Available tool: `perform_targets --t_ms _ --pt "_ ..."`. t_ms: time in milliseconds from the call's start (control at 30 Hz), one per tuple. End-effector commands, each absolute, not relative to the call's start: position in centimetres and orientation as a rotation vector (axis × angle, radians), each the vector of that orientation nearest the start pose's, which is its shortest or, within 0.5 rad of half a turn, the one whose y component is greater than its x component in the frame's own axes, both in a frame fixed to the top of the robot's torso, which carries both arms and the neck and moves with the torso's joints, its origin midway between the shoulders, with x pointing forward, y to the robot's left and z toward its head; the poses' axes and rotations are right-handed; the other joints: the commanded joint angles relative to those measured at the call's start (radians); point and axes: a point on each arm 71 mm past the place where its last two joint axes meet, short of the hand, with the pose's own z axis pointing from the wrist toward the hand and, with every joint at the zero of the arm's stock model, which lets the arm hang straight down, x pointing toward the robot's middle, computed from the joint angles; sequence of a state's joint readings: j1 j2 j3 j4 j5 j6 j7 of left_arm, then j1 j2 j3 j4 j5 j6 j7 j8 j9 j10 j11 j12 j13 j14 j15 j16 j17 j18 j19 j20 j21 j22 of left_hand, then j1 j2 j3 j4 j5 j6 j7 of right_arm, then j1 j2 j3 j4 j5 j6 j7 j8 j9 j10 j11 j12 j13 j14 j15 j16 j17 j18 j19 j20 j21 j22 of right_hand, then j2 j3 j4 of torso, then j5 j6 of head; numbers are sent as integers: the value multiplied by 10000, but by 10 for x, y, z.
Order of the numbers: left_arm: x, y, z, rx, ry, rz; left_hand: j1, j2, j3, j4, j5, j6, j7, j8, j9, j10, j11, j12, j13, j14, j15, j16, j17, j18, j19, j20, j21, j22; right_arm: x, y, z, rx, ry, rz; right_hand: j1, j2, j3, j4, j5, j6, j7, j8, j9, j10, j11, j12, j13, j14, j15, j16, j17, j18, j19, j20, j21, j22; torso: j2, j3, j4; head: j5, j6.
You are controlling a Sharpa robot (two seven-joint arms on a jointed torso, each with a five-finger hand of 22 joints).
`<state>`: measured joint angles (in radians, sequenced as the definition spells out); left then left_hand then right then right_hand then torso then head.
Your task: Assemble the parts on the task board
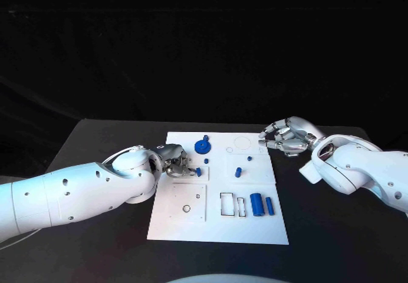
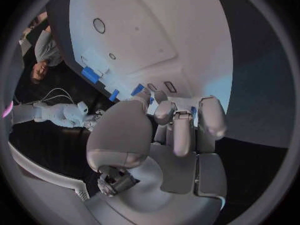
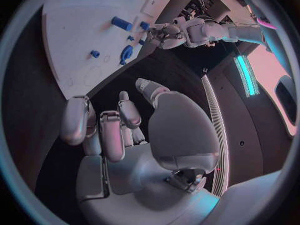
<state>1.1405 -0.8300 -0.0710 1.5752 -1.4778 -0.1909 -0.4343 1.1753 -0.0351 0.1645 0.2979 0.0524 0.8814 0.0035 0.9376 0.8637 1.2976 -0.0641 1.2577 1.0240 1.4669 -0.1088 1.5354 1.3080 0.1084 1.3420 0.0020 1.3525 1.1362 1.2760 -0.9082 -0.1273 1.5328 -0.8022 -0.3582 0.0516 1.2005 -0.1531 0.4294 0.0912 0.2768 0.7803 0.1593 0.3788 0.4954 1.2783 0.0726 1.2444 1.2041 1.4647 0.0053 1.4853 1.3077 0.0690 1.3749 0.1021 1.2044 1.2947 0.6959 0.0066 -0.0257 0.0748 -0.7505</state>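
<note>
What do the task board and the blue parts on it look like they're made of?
Task board: looks like matte white plastic or painted sheet, flat with cut-out outlines; I can't tell which. Blue cylinders: likely smooth moulded plastic, uniform colour with a faint sheen. Blue round part: same look, probably plastic.

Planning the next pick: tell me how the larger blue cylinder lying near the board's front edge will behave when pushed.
The larger blue cylinder lies on its side on the flat task board, so it will probably roll. It looks smooth and rigid, so perhaps slippery. Rolling sideways, it may bump the slimmer blue piece alongside.
</note>
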Motion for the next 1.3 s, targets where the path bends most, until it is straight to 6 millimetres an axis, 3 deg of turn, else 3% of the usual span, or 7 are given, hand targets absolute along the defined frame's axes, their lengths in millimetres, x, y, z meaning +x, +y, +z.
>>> perform_targets --t_ms 33,500,967,1167,1233,1300 --pt "462 193 -232 412 19264 -3960 -119 8 50 -13 35 -22 -55 0 14 78 6 61 16 881 -47 38 2033 -193 41 2 36 16 486 -233 -180 3893 17285 9655 36 -2 25 39 47 -63 20 53 -22 -23 22 47 -10 573 -57 -47 534 177 -43 16 -36 12 -2 1 9 -14 7" --pt "462 195 -232 420 19312 -3909 -101 4 89 -30 42 -44 -63 -8 24 68 1 53 -4 875 -48 26 2010 -193 40 1 38 17 486 -234 -180 3900 17295 9640 30 3 27 47 48 -64 20 61 -25 -23 22 48 -12 573 -57 -48 532 178 -46 16 -45 8 -7 0 7 -16 24" --pt "463 199 -233 342 19341 -3837 272 -268 590 -23 37 -144 -69 -112 46 -13 -8 -3 -120 861 -60 3 1964 -189 22 -9 33 15 486 -234 -181 3917 17322 9622 37 4 32 45 49 -67 18 69 -28 -26 20 45 -17 572 -58 -51 527 179 -46 16 -48 8 -11 -2 0 -34 23" --pt "463 201 -231 -97 19281 -4136 554 -598 1897 -30 39 -217 71 -782 -286 -223 103 -219 -480 816 26 -81 1806 -160 -76 46 -57 -123 486 -235 -182 3932 17346 9606 42 4 34 42 50 -68 17 72 -29 -25 19 47 -16 571 -58 -54 522 176 -41 16 -40 15 -12 -6 -3 -62 46" --pt "463 203 -228 -726 19424 -4529 656 -952 2951 -35 31 -305 263 -1542 -763 -437 262 -498 -900 785 153 -145 1692 -128 -173 140 -171 -296 486 -235 -182 3943 17352 9591 42 4 34 42 50 -68 17 72 -29 -25 19 47 -16 571 -58 -54 522 176 -41 16 -40 15 -13 4 -4 -66 47" --pt "462 205 -226 -1223 19617 -4788 635 -1122 3265 -46 29 -262 306 -1726 -897 -501 312 -588 -1045 777 190 -161 1662 -118 -193 173 -201 -337 486 -236 -182 3953 17355 9577 42 4 34 42 50 -68 17 72 -29 -25 19 47 -16 571 -58 -54 522 176 -41 16 -40 15 -24 7 -2 -63 51"
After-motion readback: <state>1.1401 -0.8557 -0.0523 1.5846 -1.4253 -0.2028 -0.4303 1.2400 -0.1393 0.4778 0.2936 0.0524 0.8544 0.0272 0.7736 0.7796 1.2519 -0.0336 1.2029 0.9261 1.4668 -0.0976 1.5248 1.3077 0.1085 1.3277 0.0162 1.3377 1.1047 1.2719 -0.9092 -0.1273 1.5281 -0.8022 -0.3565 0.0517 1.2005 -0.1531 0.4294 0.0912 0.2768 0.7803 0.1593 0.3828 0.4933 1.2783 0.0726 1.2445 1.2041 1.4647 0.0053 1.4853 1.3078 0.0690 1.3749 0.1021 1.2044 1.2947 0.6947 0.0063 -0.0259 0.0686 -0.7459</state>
